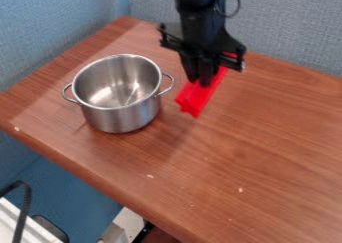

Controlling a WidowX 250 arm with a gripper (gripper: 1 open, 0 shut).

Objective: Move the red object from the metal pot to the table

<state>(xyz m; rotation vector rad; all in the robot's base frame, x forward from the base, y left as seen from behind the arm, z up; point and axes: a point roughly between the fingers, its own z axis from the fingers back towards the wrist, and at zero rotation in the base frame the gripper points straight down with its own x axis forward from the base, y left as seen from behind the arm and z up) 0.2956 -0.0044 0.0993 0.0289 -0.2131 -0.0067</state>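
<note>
Block (201, 91) tilting below dark fingers (203, 69), upper end pinched between them, hanging over wooden surface (243, 152). Metal pot (120, 99) sitting just beside block, handle (167, 84) facing it. Black cable (19, 212) curving at near corner.

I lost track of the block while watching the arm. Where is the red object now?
The red object is in the gripper, just right of the metal pot in the camera view.
</note>
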